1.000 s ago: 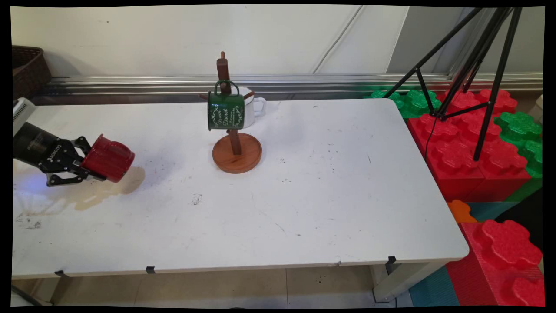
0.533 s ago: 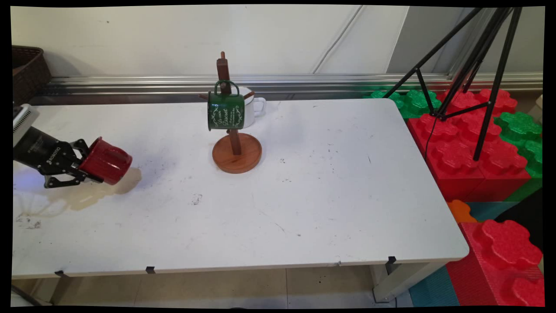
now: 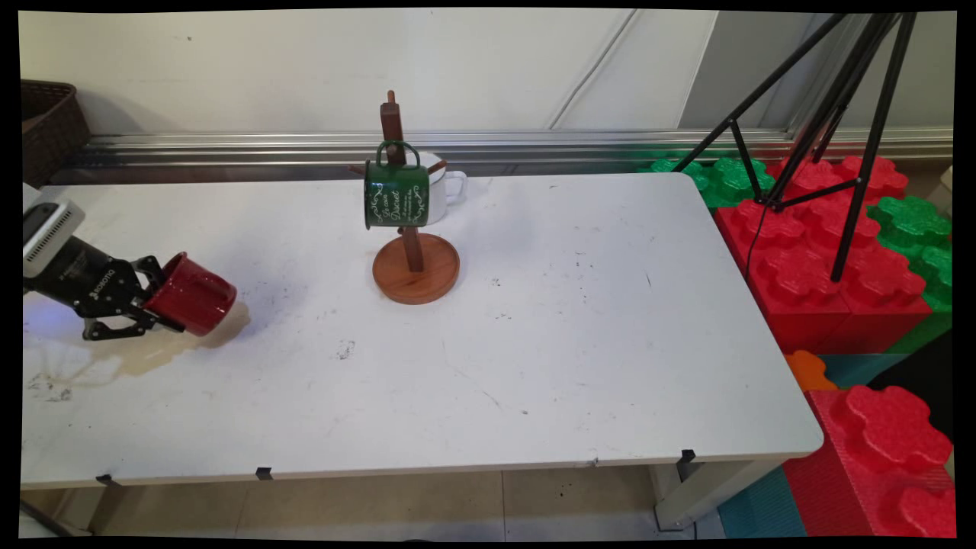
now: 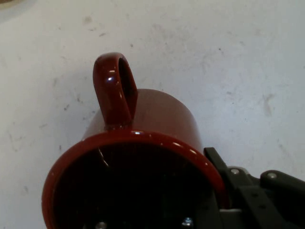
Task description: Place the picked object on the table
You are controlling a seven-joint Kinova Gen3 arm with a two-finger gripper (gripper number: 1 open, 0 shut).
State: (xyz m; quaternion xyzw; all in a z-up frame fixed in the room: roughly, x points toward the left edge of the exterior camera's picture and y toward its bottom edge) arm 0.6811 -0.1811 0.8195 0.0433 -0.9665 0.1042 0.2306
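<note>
My gripper (image 3: 155, 302) is low over the left part of the white table (image 3: 579, 343), shut on the rim of a glossy red mug (image 3: 195, 296). The mug lies tilted, with its bottom pointing right and slightly down, close above its shadow; I cannot tell if it touches the table. In the hand view the red mug (image 4: 143, 157) fills the lower half with its mouth toward the camera, its handle (image 4: 116, 90) sticking up, and the black linkage (image 4: 259, 195) at its right. A wooden mug stand (image 3: 415, 268) at mid-table carries a green mug (image 3: 396, 195); a white mug (image 3: 445, 187) is behind it.
A dark wicker basket (image 3: 47, 122) sits at the far left by the wall. Right of the table are red foam blocks (image 3: 816, 267), green foam blocks (image 3: 915, 229) and a black tripod (image 3: 831, 114). A metal rail (image 3: 579, 141) runs along the wall.
The gripper has sunk a little toward the table with the red mug in it, and the mug's bottom has tipped further down. The stand and its mugs have not moved.
</note>
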